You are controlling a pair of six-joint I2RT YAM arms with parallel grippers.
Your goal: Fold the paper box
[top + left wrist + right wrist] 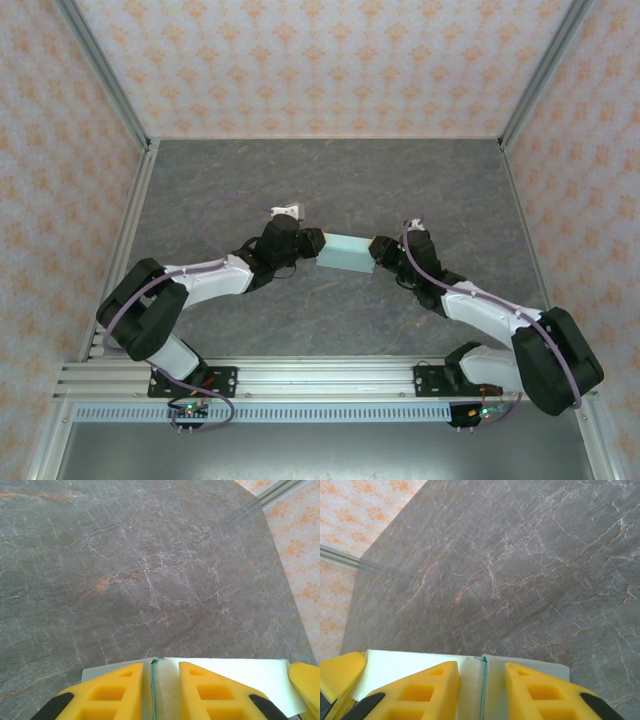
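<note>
The paper box (347, 252) is a small pale mint rectangular box, held off the table between my two grippers. My left gripper (315, 245) grips its left end and my right gripper (378, 250) its right end. In the left wrist view the yellow fingers (117, 685) of the left gripper (160, 667) stand narrowly apart with a folded seam of the box (240, 672) pinched between them. The right wrist view shows the same: the right gripper (481, 666) closed over a teal-edged seam of the box (400, 662). Each wrist view catches the other gripper's yellow fingertip (305, 685) (340, 675) at the box's far end.
A small white object (287, 212) sits just behind the left wrist. The grey marbled table (330, 190) is enclosed by patterned walls with metal frame posts (105, 75). An aluminium rail (320, 375) carries the arm bases at the near edge.
</note>
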